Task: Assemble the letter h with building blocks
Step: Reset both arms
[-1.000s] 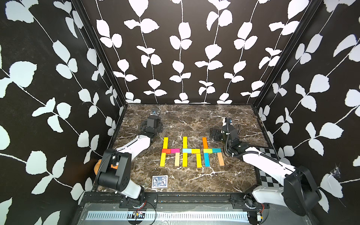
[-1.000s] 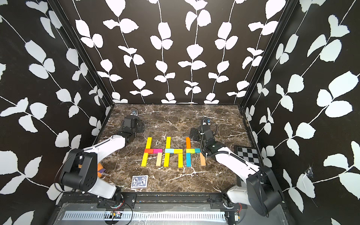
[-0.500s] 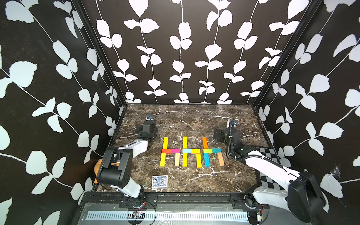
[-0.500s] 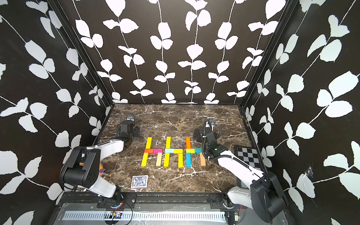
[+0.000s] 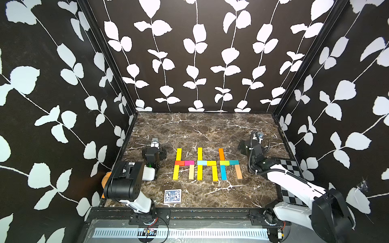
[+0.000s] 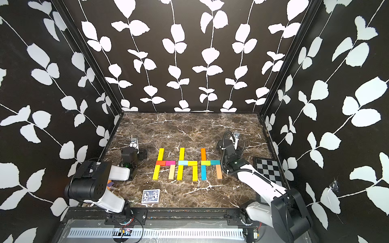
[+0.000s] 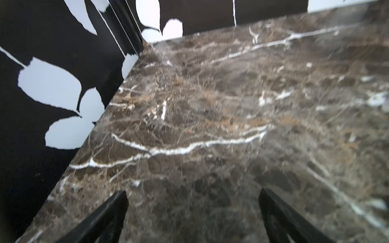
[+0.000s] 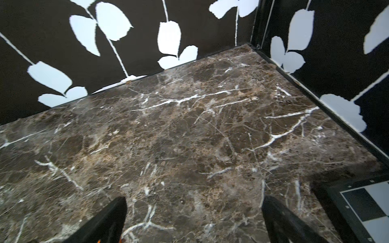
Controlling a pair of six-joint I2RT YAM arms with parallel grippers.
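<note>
Left gripper (image 7: 192, 194): black fingers spread, I'm holding nothing.
Right gripper (image 8: 193, 201): spread too, empty.
Building blocks (image 5: 202, 162): flat coloured bars in three h shapes between the two grippers, stems pointing toward the back wall (image 5: 200, 63).
Nearest: right gripper, near the orange-stemmed letter h (image 5: 224, 162).
</note>
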